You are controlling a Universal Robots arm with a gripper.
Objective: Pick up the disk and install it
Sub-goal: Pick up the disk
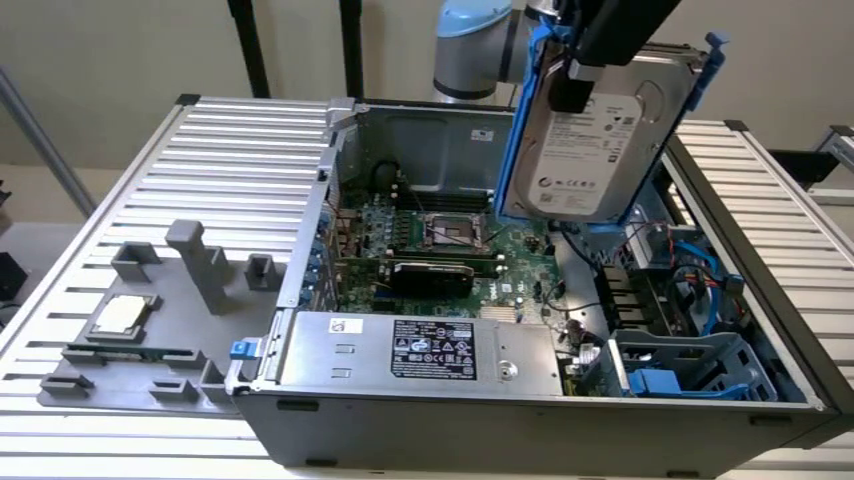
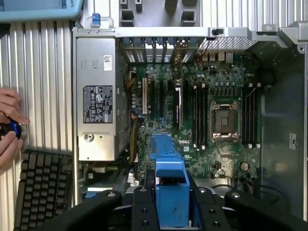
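Lying on a ribbed metal table (image 1: pixel 227 150), an open computer case (image 1: pixel 441 425) is sitting below the gripper (image 1: pixel 587 75), which is clenching the disk (image 1: pixel 594 150) aloft.

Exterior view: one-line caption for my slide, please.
The gripper holds the disk nearly upright over the open computer case.

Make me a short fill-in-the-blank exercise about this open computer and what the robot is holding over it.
1. The hand holds the disk ___ the open computer case.
2. The plastic rails along the disk's edges are ___ in colour.
3. The power supply inside the case carries a ___ label.
4. The small silver chip lies on the grey fixture, ___ the case.

Missing words: above; blue; black; outside.
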